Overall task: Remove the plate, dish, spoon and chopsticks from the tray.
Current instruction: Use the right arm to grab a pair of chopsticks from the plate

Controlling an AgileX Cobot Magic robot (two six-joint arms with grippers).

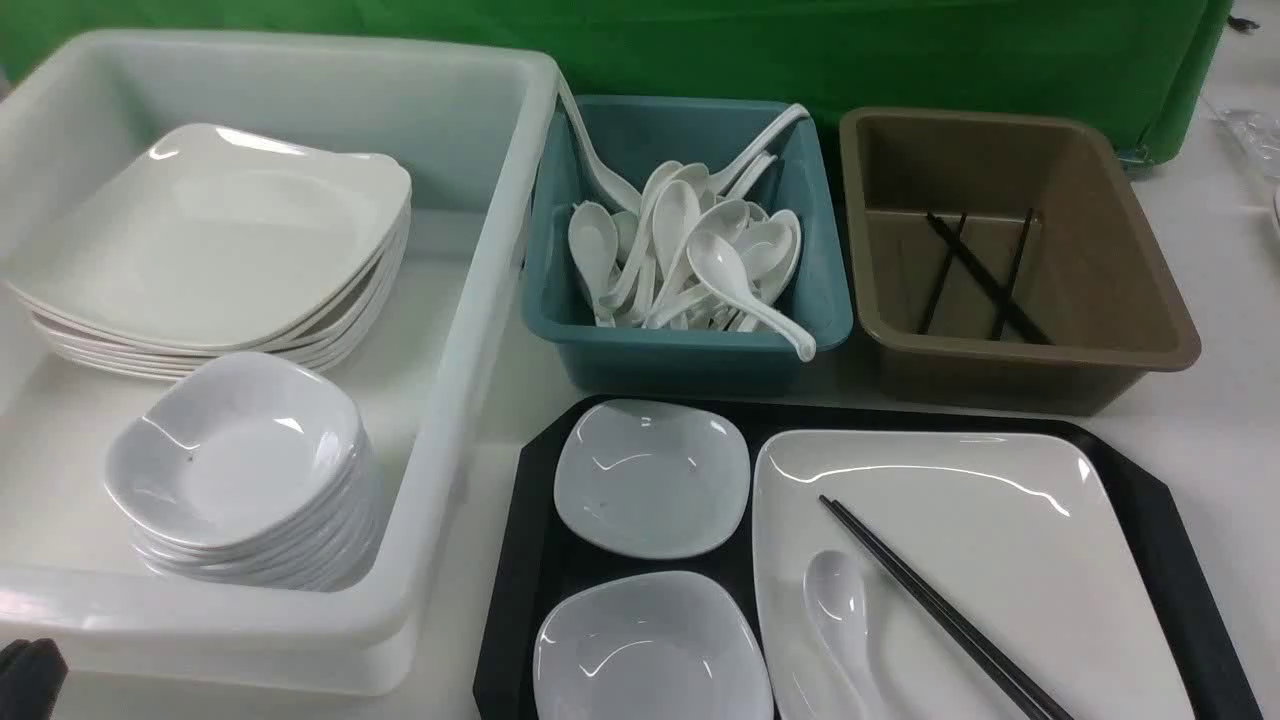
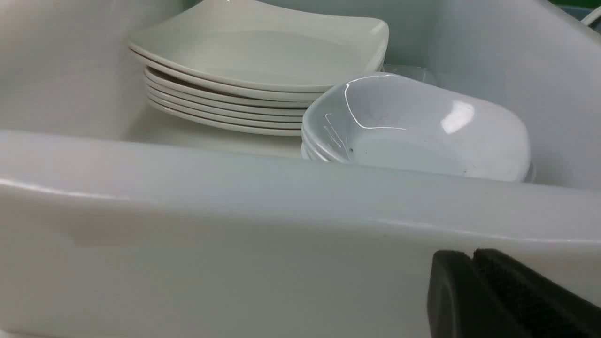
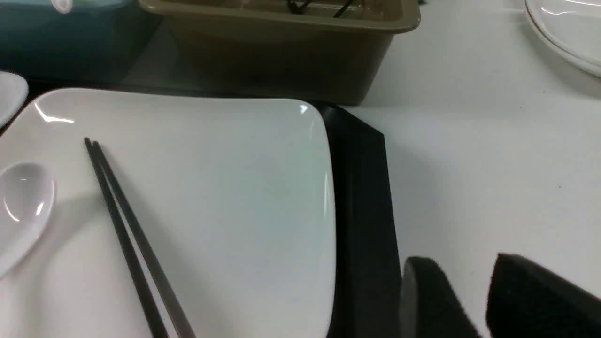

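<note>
The big black tray (image 1: 520, 560) sat on the white worktop (image 1: 1200, 440). On the right part of the tray was the large white square plate (image 1: 1040, 540). The white soup spoon (image 1: 840, 620) and the two black chopsticks (image 1: 940, 605) lay on that plate, with the spoon to the left of the chopsticks. On the left part of the tray were two small white dishes, a far dish (image 1: 652, 478) and a near dish (image 1: 652, 650).

To the left of the tray stood a big white tub (image 1: 480, 290). In it were a pile of large white plates (image 1: 215, 240) and a pile of small white dishes (image 1: 240, 460). Just behind the tray was a blue-green bin (image 1: 690, 360), full of white soup spoons (image 1: 675, 220). Behind the right part of the tray was a brown bin (image 1: 1020, 350) with black chopsticks (image 1: 990, 280) in it. A green cloth (image 1: 700, 40) was farther behind the tray.

The left fingers (image 2: 472, 256) were clenched, with nothing in them. They were well to the left of the tray, on the near side of the tub. The right fingers (image 3: 467, 265) were let go and apart, with nothing between them. They were near the right side of the tray.
</note>
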